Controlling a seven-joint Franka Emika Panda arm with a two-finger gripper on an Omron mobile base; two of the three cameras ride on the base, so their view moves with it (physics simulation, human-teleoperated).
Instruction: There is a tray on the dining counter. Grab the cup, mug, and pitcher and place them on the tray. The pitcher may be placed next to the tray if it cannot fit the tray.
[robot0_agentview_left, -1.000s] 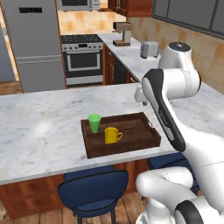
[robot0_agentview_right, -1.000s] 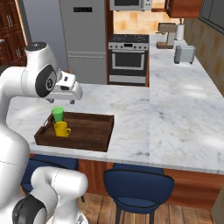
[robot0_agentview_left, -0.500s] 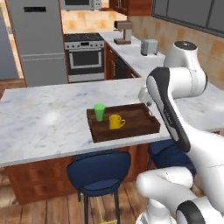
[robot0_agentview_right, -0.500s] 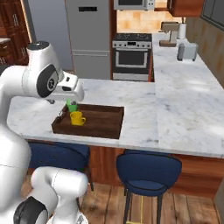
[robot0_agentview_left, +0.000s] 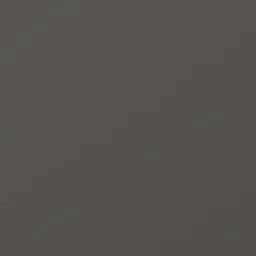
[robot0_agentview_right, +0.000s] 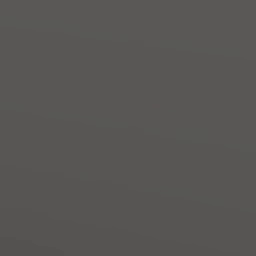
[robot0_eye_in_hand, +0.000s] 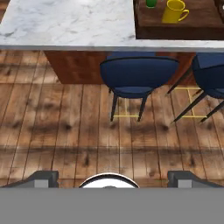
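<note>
two vessels, mug and cup, far beyond open tool

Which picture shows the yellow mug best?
The hand view: the yellow mug stands on the tray, handle to the right. Both base views are plain dark grey, so they give nothing of it.

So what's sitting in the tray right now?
The yellow mug stands in the tray, and the green cup is beside it, mostly cut off by the picture's top edge. No pitcher is visible; the tray's far part is out of frame.
</note>
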